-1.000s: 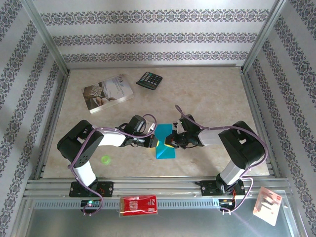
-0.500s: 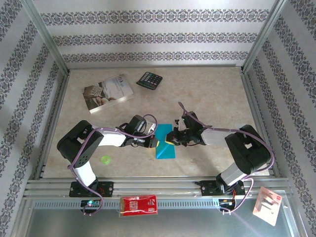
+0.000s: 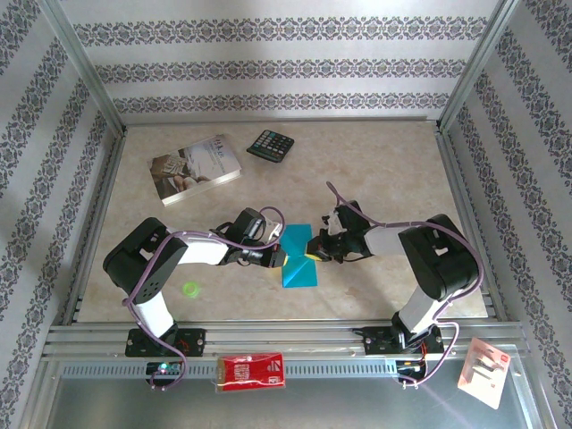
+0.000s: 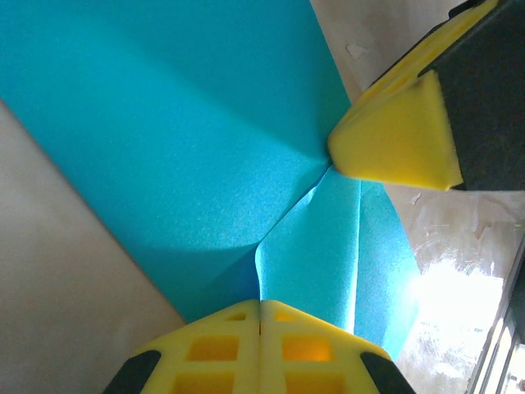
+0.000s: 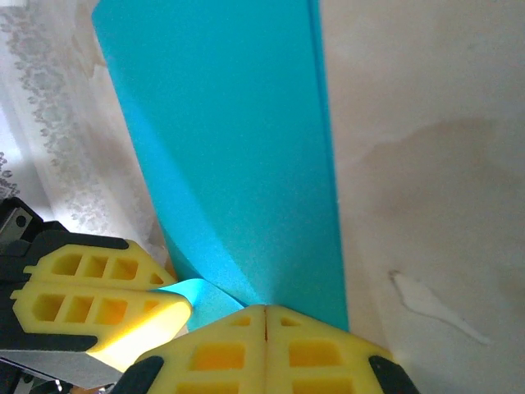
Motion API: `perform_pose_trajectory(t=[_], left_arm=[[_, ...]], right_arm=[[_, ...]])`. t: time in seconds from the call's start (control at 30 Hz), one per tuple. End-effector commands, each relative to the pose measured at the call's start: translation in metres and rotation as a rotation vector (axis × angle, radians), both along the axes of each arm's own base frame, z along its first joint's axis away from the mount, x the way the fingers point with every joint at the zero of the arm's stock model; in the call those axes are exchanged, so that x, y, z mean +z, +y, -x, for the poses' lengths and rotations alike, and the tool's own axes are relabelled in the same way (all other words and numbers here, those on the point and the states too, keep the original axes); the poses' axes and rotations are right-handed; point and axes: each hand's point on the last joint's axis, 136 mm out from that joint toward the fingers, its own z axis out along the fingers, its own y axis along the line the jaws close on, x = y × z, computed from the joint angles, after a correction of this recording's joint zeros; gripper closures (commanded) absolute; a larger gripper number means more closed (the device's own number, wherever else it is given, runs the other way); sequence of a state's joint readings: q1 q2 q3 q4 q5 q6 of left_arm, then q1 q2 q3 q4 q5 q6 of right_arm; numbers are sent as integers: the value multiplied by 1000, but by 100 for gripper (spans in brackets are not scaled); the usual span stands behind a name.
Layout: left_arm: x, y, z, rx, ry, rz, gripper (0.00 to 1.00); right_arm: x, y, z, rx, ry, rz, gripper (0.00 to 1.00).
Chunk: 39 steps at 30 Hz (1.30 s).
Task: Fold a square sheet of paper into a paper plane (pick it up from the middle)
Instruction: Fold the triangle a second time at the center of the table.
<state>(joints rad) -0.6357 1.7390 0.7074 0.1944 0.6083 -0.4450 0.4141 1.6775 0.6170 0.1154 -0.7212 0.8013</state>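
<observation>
Blue paper (image 3: 299,273), partly folded, at centre of table (image 3: 384,170); left gripper (image 3: 279,259) and right gripper (image 3: 313,253) both closed, tips meeting it from opposite sides; press evenly along the crease, keeping edges aligned.

The left arm (image 3: 152,259) and right arm (image 3: 438,259) each fold at the elbow and reach inward, held low, with their wrists facing each other at the middle. The left pincer (image 3: 278,259) is closed, its yellow pads (image 4: 217,353) pressed flat together. The right pincer (image 3: 315,252) is likewise closed, its tip just beside the left's.
</observation>
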Motion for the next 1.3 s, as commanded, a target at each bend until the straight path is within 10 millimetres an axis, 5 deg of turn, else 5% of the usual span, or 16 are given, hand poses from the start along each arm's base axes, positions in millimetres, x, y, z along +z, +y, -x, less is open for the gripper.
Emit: perform_pose_trajectory(t=[0.0, 0.13, 0.4, 0.6, 0.77, 1.07, 1.27], left_arm=[[-44, 39, 20, 38, 90, -215, 100], [-44, 39, 20, 36, 92, -215, 100], [-43, 38, 19, 36, 90, -211, 100], [-42, 39, 20, 33, 87, -217, 100], [-42, 38, 19, 36, 89, -216, 100], [-42, 39, 19, 40, 90, -216, 100], [-42, 37, 18, 35, 88, -214, 100]], right_arm=[[12, -1, 2, 0, -17, -20, 98], [16, 2, 0, 0, -31, -22, 98], [-21, -15, 7, 0, 38, 38, 98], [-1, -26, 0, -37, -3, 12, 97], [23, -6, 1, -10, -53, -21, 98], [27, 44, 35, 102, -56, -26, 98], [27, 43, 28, 95, -72, -14, 98]])
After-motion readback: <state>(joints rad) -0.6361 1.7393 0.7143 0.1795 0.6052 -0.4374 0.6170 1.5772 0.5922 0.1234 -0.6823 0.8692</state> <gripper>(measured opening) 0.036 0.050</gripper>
